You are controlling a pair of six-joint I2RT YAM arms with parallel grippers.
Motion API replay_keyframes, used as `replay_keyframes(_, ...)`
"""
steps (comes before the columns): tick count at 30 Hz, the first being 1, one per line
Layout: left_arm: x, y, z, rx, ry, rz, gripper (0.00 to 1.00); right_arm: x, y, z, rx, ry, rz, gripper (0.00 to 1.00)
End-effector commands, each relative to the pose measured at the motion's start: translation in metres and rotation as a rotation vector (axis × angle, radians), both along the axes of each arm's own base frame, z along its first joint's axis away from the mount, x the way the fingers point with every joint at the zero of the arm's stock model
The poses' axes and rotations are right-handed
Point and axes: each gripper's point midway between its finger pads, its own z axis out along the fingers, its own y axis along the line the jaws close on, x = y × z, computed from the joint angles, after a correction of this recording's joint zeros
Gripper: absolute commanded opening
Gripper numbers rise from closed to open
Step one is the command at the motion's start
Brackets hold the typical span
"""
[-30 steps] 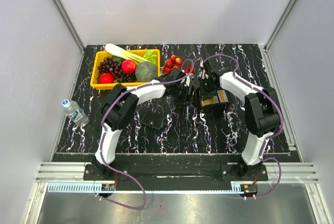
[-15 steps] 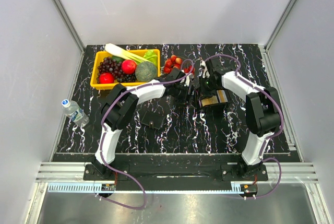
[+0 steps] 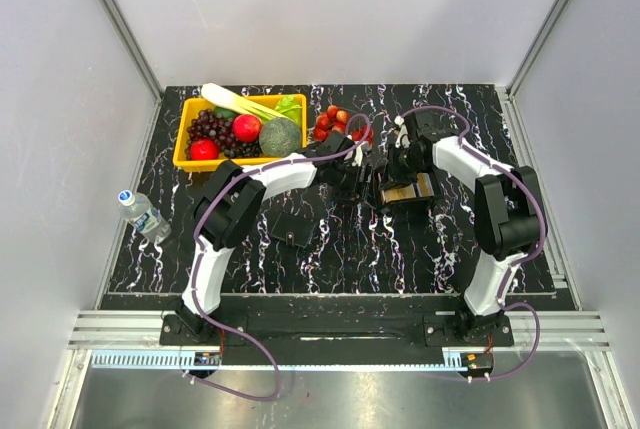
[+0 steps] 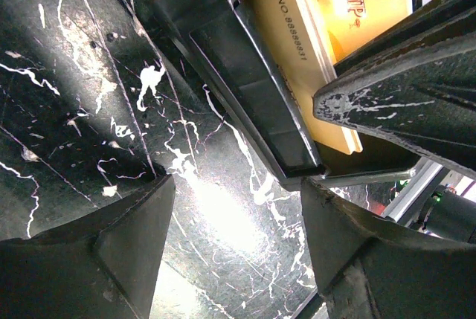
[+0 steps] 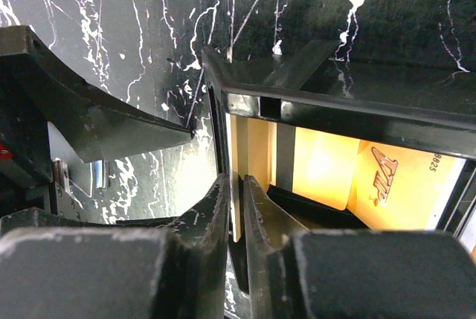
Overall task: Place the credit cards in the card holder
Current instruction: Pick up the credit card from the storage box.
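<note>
Top external view: a black white-veined table (image 3: 350, 259) carries a yellow basket (image 3: 180, 161) of fruit and vegetables at the far left, with a cluster of small red fruits (image 3: 335, 121) just to its right. A water bottle (image 3: 143, 213) stands on the table at its left edge. Both arms reach to the middle of the table and meet over a black open tray (image 3: 432, 192) holding gold credit cards (image 3: 405, 192). The left gripper (image 3: 368, 171) is at the tray's left side and the right gripper (image 3: 398, 171) is over its far left corner. The card holder (image 3: 292, 231), a small flat black case, lies on the table nearer and to the left, well apart from the tray and from both grippers. In the left wrist view the left gripper (image 4: 238, 207) has its fingers spread wide with nothing between them, hanging over bare table beside the tray wall (image 4: 253, 73). Gold credit cards (image 4: 297, 29) lie inside, one marked VIP. In the right wrist view the right gripper (image 5: 236, 181) is clamped on a pale credit card (image 5: 236, 148) seen edge-on at the tray's inner wall (image 5: 357, 111).
</note>
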Motion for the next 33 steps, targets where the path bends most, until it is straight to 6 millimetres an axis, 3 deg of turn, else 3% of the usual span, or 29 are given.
replay_keyframes(1,0.008,-0.005,0.022,-0.058,-0.045,-0.002,0.72,0.003,0.009,0.005,0.085,0.003,0.009,0.19)
replay_keyframes(18,0.008,-0.006,0.022,-0.061,-0.040,-0.001,0.72,0.001,0.013,0.005,0.156,0.027,0.013,0.06)
replay_keyframes(24,0.009,-0.007,0.023,-0.066,-0.043,-0.001,0.72,0.000,0.018,0.012,0.202,0.025,0.029,0.09)
replay_keyframes(33,0.009,-0.006,0.023,-0.067,-0.040,-0.001,0.72,-0.002,0.020,0.003,0.211,0.058,0.031,0.15)
